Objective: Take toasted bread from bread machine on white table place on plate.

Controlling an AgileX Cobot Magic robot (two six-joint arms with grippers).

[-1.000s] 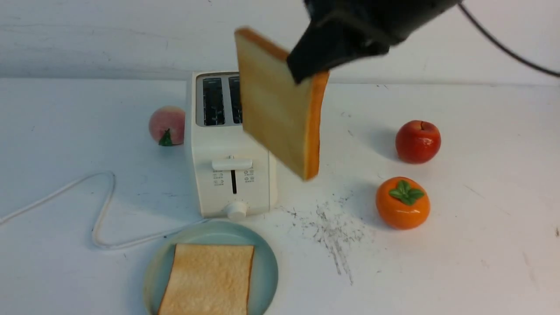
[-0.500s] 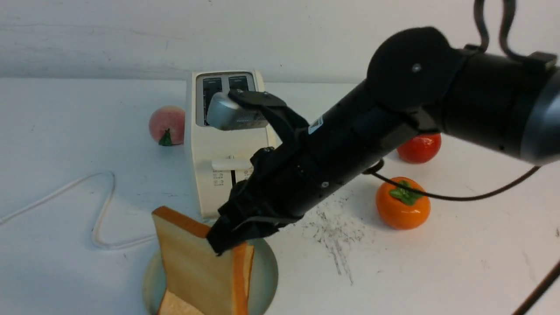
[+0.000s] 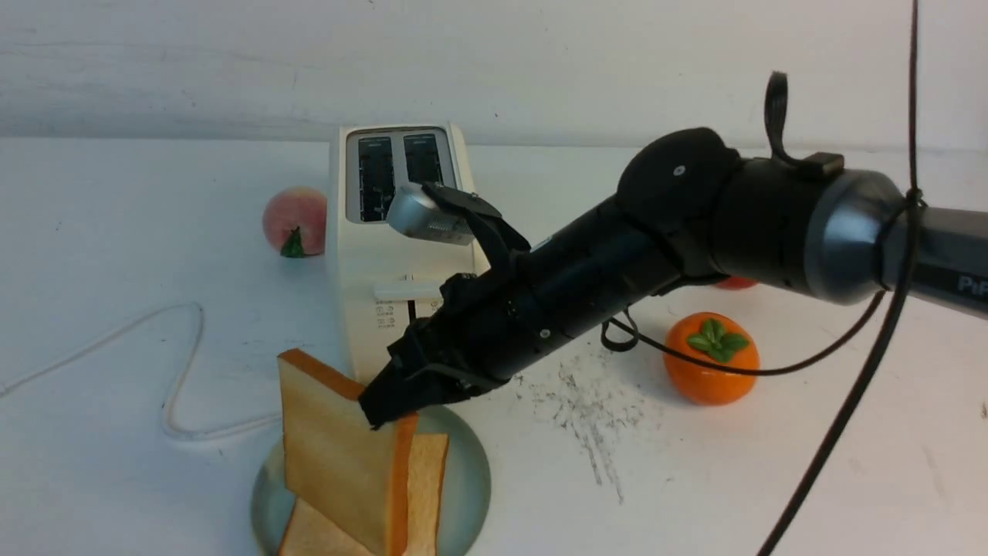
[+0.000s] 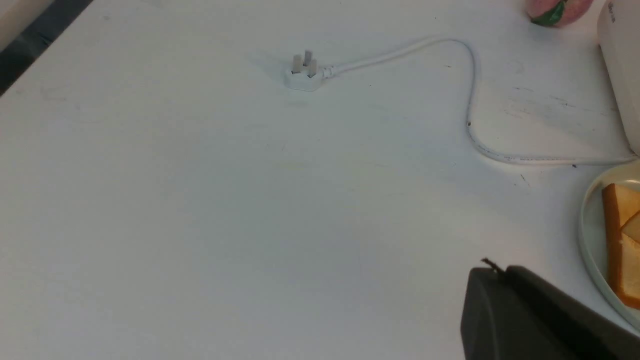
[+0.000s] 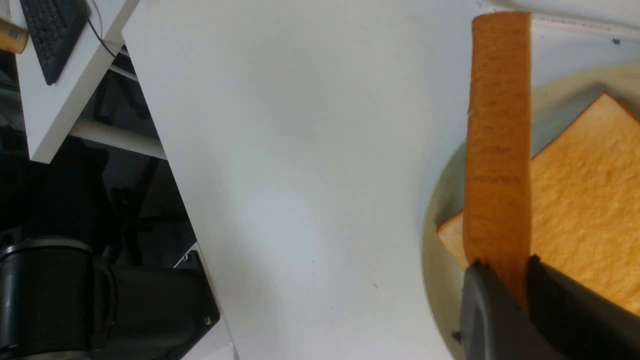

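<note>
Scuffed white tabletop (image 3: 772, 479) carrying a cream-white boxy two-slot toaster (image 3: 363, 270), both slots dark and empty, and just in front of it a round shallow blue-green plate (image 3: 471, 463). Principal hazard: the held slice (image 3: 332, 440), a thick square of golden-tan toasted bread with orange-brown crust, stands nearly on edge above the plate; if let go in this pose it would probably topple, and a fall toward the robot's left could carry it across the rim onto the tabletop. A second hazard is the flat slice (image 3: 428, 471), an identical piece lying in the plate: a descending corner could push it sideways or leave the two stacked askew. The black forearm (image 3: 587, 262) passes close before the toaster's front, so a wide swing could knock the appliance. Position of the work: the right gripper (image 3: 378, 413) is clamped on the upper corner of the held slice, and the right wrist view shows one jaw on each face with the crust edge running away between them; the bread hangs below and ahead of the gripper, over the flat slice. Whether its lowest corner touches the flat slice cannot be told. The left gripper (image 4: 500, 300), seen only in part in the left wrist view as a dark closed tip, holds nothing and is held well above the tabletop near the plate's left side. Bystanders: pink peach (image 3: 295, 220), orange persimmon (image 3: 710, 357)
</note>
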